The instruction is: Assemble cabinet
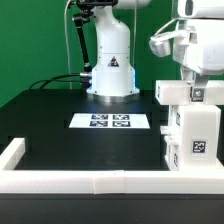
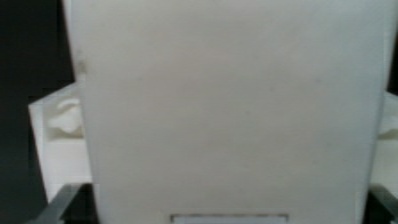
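My gripper point(image 1: 190, 78) is at the exterior view's right, shut on a white cabinet panel point(image 1: 176, 93) with a marker tag. It holds the panel just above the white cabinet box body point(image 1: 190, 135), which stands at the front right corner and bears several tags. In the wrist view the panel point(image 2: 222, 100) fills nearly the whole picture between my dark fingers point(image 2: 59, 203). A bit of another white piece point(image 2: 54, 120) shows behind it. Whether the panel touches the body is hidden.
The marker board point(image 1: 110, 122) lies flat mid-table in front of the robot base point(image 1: 110, 70). The low white border frame point(image 1: 90, 180) runs along the table's front and left edges. Black cables trail at the back left.
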{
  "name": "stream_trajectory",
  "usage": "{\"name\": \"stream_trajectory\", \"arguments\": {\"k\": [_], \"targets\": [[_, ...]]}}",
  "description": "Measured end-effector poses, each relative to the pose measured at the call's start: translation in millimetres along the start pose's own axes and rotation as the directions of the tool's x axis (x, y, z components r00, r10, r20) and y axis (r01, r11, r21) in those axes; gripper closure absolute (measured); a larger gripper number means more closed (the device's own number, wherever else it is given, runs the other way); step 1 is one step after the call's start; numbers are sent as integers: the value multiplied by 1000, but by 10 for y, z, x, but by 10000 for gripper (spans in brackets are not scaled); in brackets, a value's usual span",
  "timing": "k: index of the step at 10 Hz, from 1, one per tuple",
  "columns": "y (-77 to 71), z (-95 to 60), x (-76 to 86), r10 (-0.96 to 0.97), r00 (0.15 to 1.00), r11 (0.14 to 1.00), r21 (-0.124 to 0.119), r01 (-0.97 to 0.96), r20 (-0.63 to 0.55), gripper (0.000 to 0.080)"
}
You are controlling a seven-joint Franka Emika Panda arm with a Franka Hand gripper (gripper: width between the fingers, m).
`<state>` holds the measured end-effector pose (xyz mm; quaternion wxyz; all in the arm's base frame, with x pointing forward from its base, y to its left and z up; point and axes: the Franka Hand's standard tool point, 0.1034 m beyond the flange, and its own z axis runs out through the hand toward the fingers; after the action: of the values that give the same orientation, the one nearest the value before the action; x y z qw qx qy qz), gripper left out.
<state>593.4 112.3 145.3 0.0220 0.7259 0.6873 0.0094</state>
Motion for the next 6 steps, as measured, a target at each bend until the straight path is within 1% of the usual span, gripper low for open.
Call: {"name": "stream_trajectory", "arguments": {"k": [2, 3, 5, 6], "targets": [[0, -1, -19, 193, 981, 981, 6, -193, -7, 245], [-5, 0, -12, 322, 947, 947, 10, -322, -10, 245], [-8, 0, 0, 506, 863, 863, 12, -506, -8, 243], [-12, -1, 11, 616, 788, 788, 13, -616, -6, 243]]}}
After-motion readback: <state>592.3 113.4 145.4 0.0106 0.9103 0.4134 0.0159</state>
